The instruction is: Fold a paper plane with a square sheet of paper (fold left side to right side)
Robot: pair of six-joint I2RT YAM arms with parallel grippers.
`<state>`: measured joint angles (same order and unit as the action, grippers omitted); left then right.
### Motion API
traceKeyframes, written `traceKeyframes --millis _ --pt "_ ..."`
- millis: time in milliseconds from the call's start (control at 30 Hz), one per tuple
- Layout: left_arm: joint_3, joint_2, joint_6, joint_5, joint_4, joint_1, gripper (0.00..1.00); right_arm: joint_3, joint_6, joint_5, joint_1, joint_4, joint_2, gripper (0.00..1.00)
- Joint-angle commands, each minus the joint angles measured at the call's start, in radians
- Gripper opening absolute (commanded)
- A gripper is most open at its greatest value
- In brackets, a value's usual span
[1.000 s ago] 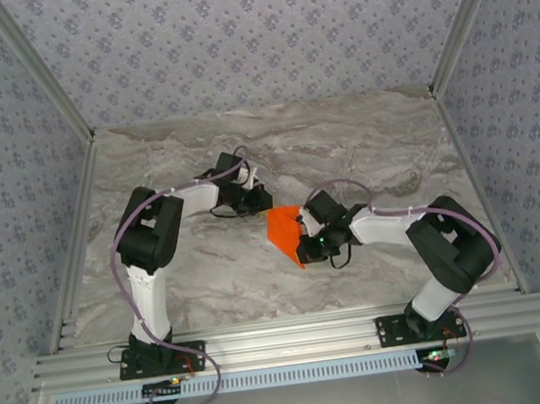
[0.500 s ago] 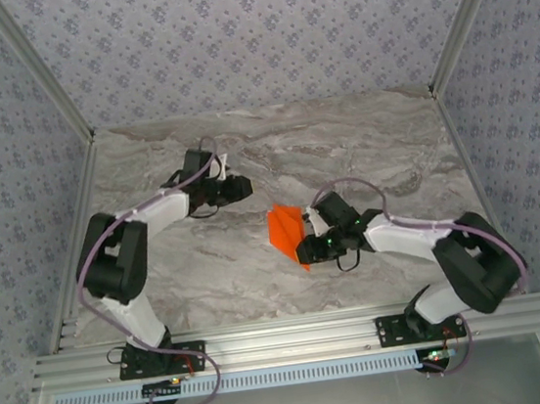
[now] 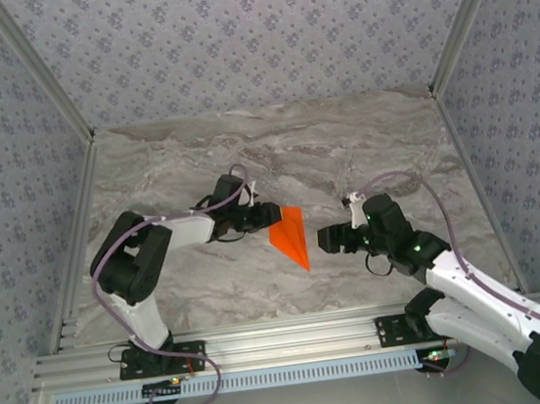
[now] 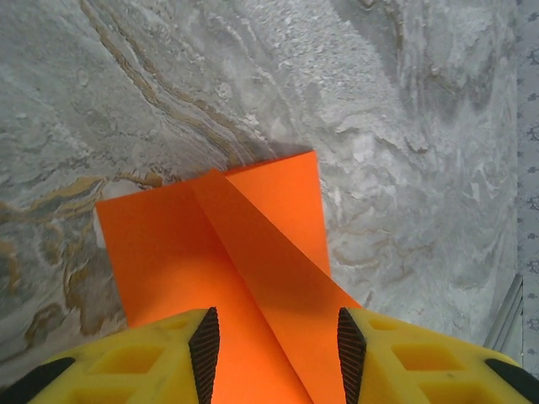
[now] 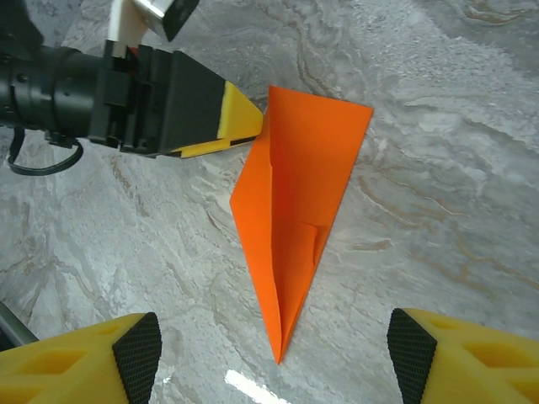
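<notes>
No writing, number or brand can be read. The orange paper (image 3: 289, 234) is plain; the wallpaper (image 3: 250, 37) at top carries only a repeated motif.

Grey veined marble tabletop (image 3: 342, 144), floral blue-grey walls (image 3: 250, 37), aluminium frame rails (image 3: 287, 339).

right jaws released paper plane (image 3: 290, 236), backed off; left jaws back at edge.
</notes>
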<state>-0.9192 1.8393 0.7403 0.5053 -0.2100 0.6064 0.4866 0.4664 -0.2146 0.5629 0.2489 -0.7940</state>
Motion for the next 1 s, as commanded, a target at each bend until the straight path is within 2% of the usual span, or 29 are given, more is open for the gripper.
traceKeyframes --millis 0,233,333,467,500,633,733,967 --pt "-0.061 0.046 0.022 0.015 -0.047 0.018 0.42 -0.024 0.017 0.037 -0.008 0.069 0.028 0.76" --pt "-0.134 0.106 0.02 0.025 -0.027 0.033 0.41 -0.046 0.033 -0.043 -0.047 0.059 0.038 0.78" --pt "-0.156 0.125 0.021 0.036 -0.03 0.039 0.32 -0.065 0.053 -0.165 -0.105 0.027 0.037 0.84" --pt "-0.162 0.125 0.036 0.05 -0.062 0.04 0.16 -0.118 0.11 -0.392 -0.213 -0.077 0.023 1.0" --pt "-0.162 0.118 0.039 0.052 -0.065 0.039 0.13 -0.133 0.123 -0.437 -0.235 -0.107 0.013 1.0" --pt "-0.168 0.051 0.034 0.05 -0.041 0.038 0.05 -0.168 0.187 -0.6 -0.312 -0.237 -0.051 1.0" --pt "-0.183 -0.026 0.043 0.053 -0.014 0.032 0.02 -0.184 0.252 -0.69 -0.331 -0.374 -0.087 1.0" --pt "-0.259 -0.193 0.086 0.063 0.048 0.016 0.01 -0.157 0.339 -0.775 -0.335 -0.587 -0.157 1.0"
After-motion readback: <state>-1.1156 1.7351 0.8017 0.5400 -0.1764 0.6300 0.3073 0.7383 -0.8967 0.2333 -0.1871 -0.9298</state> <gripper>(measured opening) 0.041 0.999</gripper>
